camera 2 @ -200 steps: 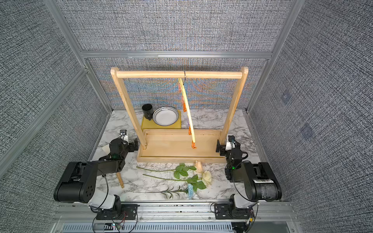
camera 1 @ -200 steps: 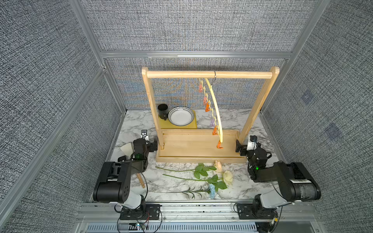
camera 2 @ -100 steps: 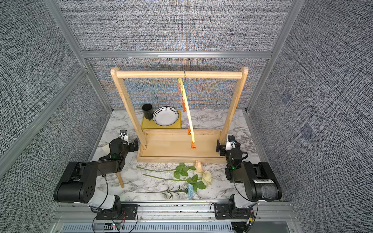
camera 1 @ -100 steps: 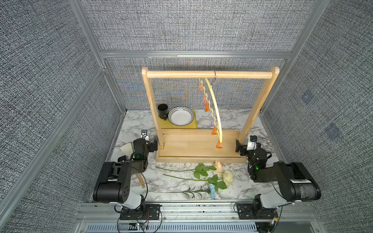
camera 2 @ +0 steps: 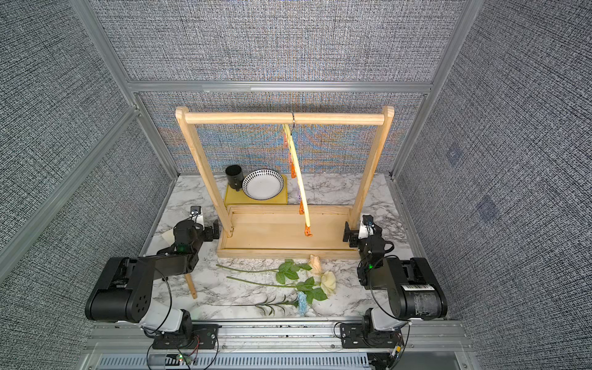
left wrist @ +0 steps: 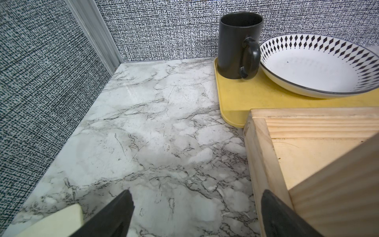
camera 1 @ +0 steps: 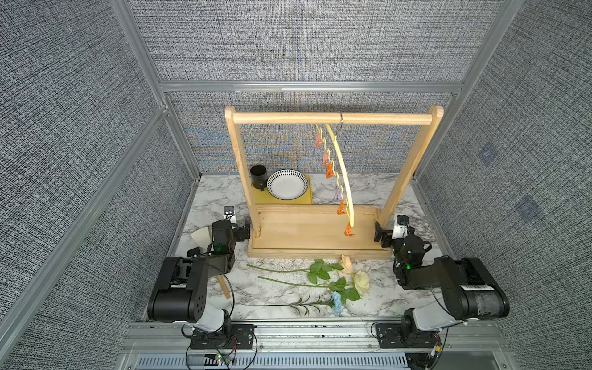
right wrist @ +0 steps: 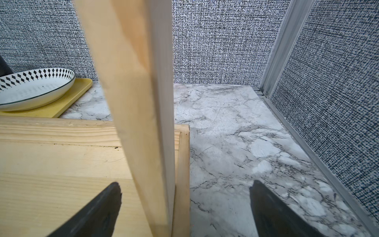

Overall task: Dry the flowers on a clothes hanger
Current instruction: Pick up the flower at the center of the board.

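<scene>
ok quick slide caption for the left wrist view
Open left end effector above the marble table beside the wooden rack base, facing a black mug and patterned plate on a yellow tray.

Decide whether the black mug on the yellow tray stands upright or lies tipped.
Upright. The tall black mug stands on its base on the flat yellow tray, open mouth facing up.

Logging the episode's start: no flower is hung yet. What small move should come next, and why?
Probably bring the left gripper over the bare stem ends of the flowers, ready to pick one. Both it and the right gripper stand open and empty beside the rack, the clips on the clothes hanger hold nothing, and all three stems lie on the table.
</scene>
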Available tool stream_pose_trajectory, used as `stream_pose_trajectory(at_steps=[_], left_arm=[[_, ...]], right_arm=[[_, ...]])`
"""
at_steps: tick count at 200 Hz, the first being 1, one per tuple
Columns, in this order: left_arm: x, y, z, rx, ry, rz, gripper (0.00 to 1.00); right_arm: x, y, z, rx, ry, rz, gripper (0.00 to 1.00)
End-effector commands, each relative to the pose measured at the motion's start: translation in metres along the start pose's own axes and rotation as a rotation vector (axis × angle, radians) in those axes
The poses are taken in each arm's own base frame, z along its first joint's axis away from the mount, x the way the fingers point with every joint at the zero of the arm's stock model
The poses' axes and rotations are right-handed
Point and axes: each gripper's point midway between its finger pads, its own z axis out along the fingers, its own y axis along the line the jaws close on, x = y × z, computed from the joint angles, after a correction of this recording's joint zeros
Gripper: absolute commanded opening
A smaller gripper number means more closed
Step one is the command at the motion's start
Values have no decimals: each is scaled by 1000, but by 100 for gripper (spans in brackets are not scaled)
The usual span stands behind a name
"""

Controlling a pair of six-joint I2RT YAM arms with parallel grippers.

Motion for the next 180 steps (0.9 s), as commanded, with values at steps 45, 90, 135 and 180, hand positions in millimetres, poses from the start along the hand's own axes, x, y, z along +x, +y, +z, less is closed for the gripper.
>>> stream_pose_trajectory(at_steps=[45,90,135,180], left_arm=[[-5,0,-1,3,-21,1,99],[-16,11,-12,-57,-31,-24,99],[-30,25,-41,-121,-5,-101,99],[-45,23,-79,-86,8,-124,99]], right_arm=[[-33,-31,-37,136,-107,115,99],[-62,-20,-65,72,-170,109,99],[-76,-4,-87,-10,-175,91,99],[-87,16,-115,-116,-216,74,99]])
